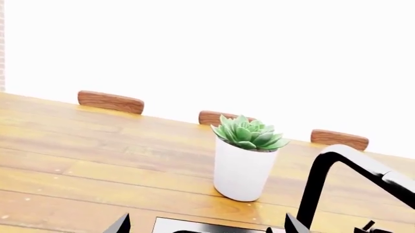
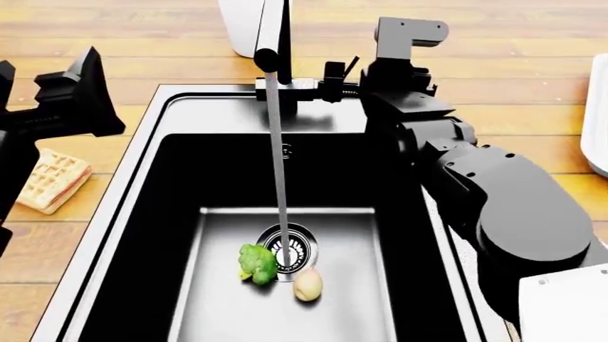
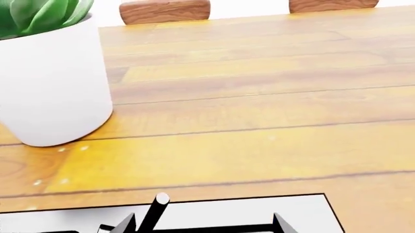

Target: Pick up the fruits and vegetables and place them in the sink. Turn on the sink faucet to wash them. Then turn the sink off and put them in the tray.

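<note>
The black sink [image 2: 399, 235] holds the green broccoli [image 2: 255, 262] and the pinkish-beige apple [image 2: 307, 283] on its floor beside the steel drain [image 2: 296, 246]. A stream of water [image 2: 279, 171] falls from the black faucet [image 2: 273, 35] onto the drain. My right gripper [image 2: 337, 77] is at the faucet's base, open, with the slim lever [image 3: 156, 209] between its fingertips, close to one of them. My left gripper [image 2: 57, 92] is open and empty over the counter left of the sink. In the left wrist view the faucet [image 1: 327, 184] and the sink rim [image 1: 194, 226] show.
A golden waffle [image 2: 53, 178] lies on the wooden counter left of the sink. A white pot with a succulent [image 1: 243, 167] stands behind the faucet; it also shows in the right wrist view [image 3: 55, 82]. The white tray's edge [image 2: 599, 121] shows at far right. Chair backs [image 1: 110, 102] line the counter's far edge.
</note>
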Available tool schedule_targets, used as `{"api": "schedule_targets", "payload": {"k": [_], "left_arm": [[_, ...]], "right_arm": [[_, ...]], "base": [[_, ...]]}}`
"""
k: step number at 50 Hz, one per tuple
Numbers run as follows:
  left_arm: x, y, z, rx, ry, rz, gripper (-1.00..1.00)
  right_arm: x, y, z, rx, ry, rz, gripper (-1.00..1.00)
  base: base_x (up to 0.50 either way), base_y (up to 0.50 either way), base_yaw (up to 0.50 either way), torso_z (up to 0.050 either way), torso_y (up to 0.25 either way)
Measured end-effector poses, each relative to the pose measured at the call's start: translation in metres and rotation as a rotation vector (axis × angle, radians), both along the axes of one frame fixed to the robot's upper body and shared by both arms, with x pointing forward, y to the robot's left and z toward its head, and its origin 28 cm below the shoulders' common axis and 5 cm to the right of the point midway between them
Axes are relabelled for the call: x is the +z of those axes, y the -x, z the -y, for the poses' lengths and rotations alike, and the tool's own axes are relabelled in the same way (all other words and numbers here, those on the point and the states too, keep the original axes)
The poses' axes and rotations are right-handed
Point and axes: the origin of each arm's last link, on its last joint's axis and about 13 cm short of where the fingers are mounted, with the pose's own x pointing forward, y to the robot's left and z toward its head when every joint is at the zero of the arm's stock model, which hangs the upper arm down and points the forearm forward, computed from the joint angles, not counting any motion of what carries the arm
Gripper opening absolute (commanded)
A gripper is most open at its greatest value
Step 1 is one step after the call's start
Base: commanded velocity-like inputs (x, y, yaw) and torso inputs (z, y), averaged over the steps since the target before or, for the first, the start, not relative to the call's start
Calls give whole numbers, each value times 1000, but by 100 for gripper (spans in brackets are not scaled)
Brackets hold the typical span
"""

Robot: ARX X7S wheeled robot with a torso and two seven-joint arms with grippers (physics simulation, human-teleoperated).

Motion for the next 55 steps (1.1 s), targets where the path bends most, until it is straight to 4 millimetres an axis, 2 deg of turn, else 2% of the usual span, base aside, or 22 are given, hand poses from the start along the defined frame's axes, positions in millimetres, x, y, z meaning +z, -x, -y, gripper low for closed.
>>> {"api": "schedule_targets", "payload": {"k": [16, 40, 47, 55], "left_arm": [[0, 1, 1, -2, 4, 4, 100], [-1, 3, 4, -19, 4, -19, 100], [0, 3, 5, -22, 4, -20, 100], [-1, 3, 5, -22, 3, -21, 100]], "right_arm": [[3, 0, 4, 12, -4, -2, 100], [54, -4, 18, -113, 15, 142, 100], [60, -5, 26, -110, -19, 175, 100], [58, -6, 37, -125, -53, 174, 100]], "base": [[0, 0, -2, 0, -4], [0, 0, 0, 0, 0], [0, 0, 0, 0, 0], [0, 0, 0, 0, 0]]}}
